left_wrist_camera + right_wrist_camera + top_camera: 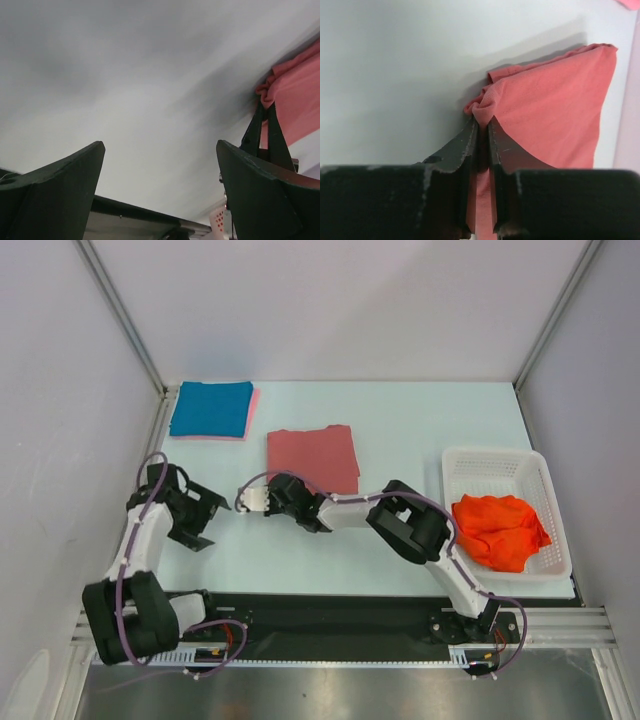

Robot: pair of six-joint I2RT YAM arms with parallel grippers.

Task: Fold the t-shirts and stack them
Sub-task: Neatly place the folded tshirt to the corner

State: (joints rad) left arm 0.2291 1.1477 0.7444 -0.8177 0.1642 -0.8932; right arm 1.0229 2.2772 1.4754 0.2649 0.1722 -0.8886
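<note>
Right end effector (pixel 482 125) pinching salmon-red t-shirt (pixel 312 458), left end effector (pixel 160 150) spread empty, orange-red t-shirts (pixel 498 530) in basket (pixel 490 455)

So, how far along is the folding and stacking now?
Done: the teal-blue shirt lies folded on the light pink one. In hand: the right fingers pinch a corner of the folded salmon-red shirt; the left fingers are open and empty. Left: stacking it, then the crumpled orange-red cloth in the basket.

The salmon-red t-shirt (pixel 555 110) is matt, finely knit cloth.
</note>
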